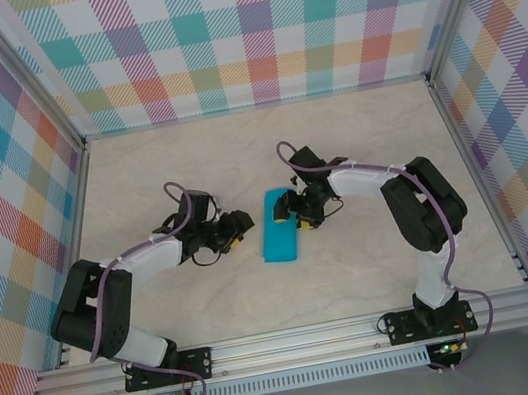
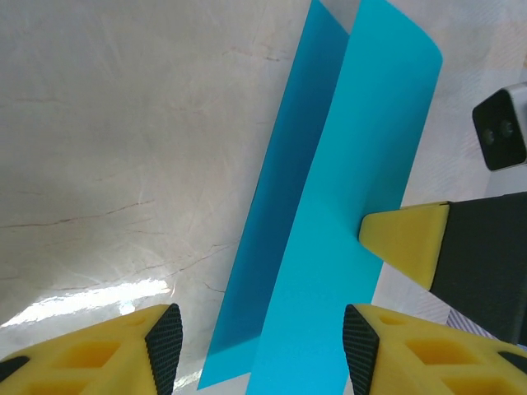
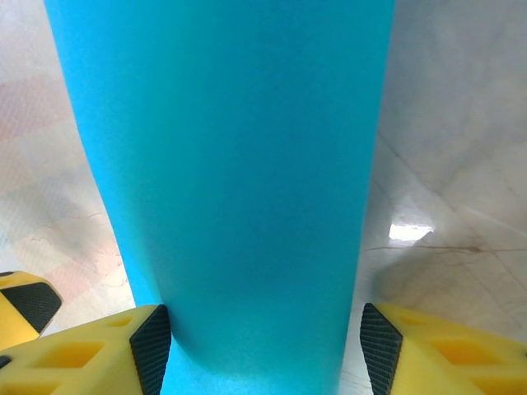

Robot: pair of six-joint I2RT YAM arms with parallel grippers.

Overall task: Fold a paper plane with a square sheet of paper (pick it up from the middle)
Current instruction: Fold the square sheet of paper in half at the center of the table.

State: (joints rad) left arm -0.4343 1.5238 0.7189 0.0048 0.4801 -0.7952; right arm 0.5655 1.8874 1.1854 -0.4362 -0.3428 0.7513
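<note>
Right gripper (image 3: 263,346) spread wide astride the folded square sheet of paper (image 3: 222,164), one pad at its edge. Left gripper (image 2: 262,350) likewise apart, gripping nothing. From its wrist, two teal layers visible, top flap bowed, a right fingertip (image 2: 403,239) touching it. From above, sheet lying mid-table (image 1: 358,273), bare surface out to the checked walls (image 1: 248,38).

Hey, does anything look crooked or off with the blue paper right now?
The thin teal-blue folded paper sheet has misaligned layers: in the left wrist view a darker strip of the lower layer shows beside the upper one. No tears visible.
</note>
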